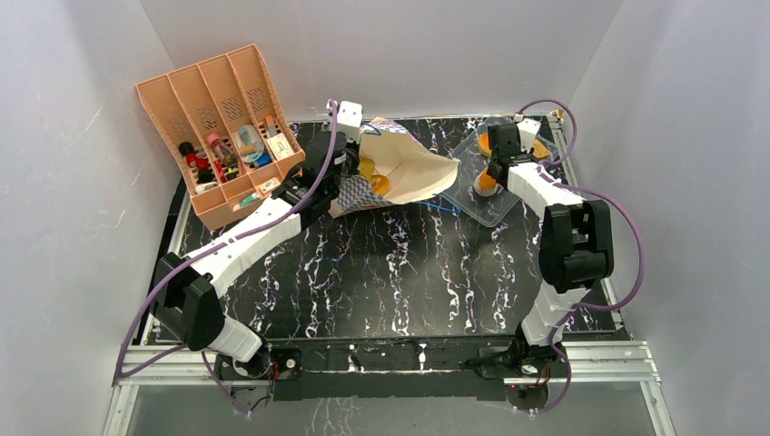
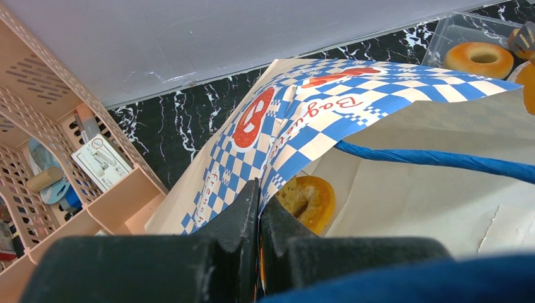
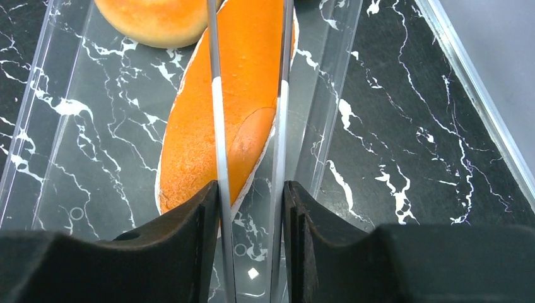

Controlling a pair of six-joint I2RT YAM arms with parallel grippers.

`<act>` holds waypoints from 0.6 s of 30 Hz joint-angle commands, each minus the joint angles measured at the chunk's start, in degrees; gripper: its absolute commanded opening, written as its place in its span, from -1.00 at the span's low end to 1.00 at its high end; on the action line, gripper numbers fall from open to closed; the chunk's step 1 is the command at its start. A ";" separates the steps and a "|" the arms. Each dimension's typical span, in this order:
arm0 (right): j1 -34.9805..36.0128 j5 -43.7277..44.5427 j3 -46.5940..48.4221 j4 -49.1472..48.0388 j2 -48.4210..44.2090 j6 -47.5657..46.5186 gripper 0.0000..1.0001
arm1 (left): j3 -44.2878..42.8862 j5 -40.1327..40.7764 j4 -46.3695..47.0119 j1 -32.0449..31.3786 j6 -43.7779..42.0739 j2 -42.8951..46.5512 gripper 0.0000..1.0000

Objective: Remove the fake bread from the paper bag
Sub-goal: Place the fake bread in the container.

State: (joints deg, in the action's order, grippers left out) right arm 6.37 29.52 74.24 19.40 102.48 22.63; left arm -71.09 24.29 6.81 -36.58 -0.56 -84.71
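Observation:
The paper bag lies on its side at the back centre, mouth towards the right. My left gripper is shut on its checkered rim and holds the mouth open. A golden ring bagel lies inside on the cream lining; it shows orange in the top view. My right gripper is partly open around metal tongs over the clear tray. The long orange loaf lies in the tray between the tong arms. I cannot tell if they pinch it. A round bun lies beside it.
The orange slotted organiser, holding several small items, stands at the back left beside the bag. A second ring bagel lies in the tray. A blue cord handle crosses the bag's mouth. White walls enclose the table.

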 commanded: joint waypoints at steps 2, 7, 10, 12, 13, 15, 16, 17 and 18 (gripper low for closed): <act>0.31 0.59 -0.60 -2.55 -2.33 0.39 -0.28 | -0.45 0.23 0.36 0.28 0.38 3.12 -1.00; 0.43 0.80 -0.61 -1.57 -4.74 0.54 -0.31 | -0.10 0.31 0.24 0.28 0.55 3.49 -1.00; 0.84 1.30 -1.70 -2.20 -6.67 0.75 -0.34 | -0.13 0.32 0.14 0.26 0.56 3.41 -1.00; 1.29 1.91 -2.43 -2.48 -8.15 0.90 -0.35 | -0.33 0.36 -0.10 0.28 0.56 3.31 -1.00; 1.42 2.13 -2.62 -2.52 -9.04 0.92 -0.35 | -0.43 0.40 -0.16 0.28 0.56 3.28 -1.00; 1.89 2.68 -3.01 -2.69 -10.60 1.00 -0.36 | -0.59 0.50 -0.36 0.28 0.43 3.28 -1.00; 2.09 2.90 -3.16 -2.74 -11.41 0.93 -0.36 | -0.68 0.57 -0.53 0.27 0.39 3.24 -1.00; 2.28 3.05 -3.33 -2.70 -12.12 0.92 -0.35 | -0.83 0.58 -0.71 0.27 0.31 3.16 -1.00; 2.44 3.23 -3.47 -2.62 -12.79 0.86 -0.35 | -0.95 0.53 -0.94 0.28 0.32 3.15 -1.00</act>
State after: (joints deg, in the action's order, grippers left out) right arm 7.90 30.11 70.85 19.66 94.94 23.03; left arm -71.09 24.34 6.17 -36.58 -0.40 -84.68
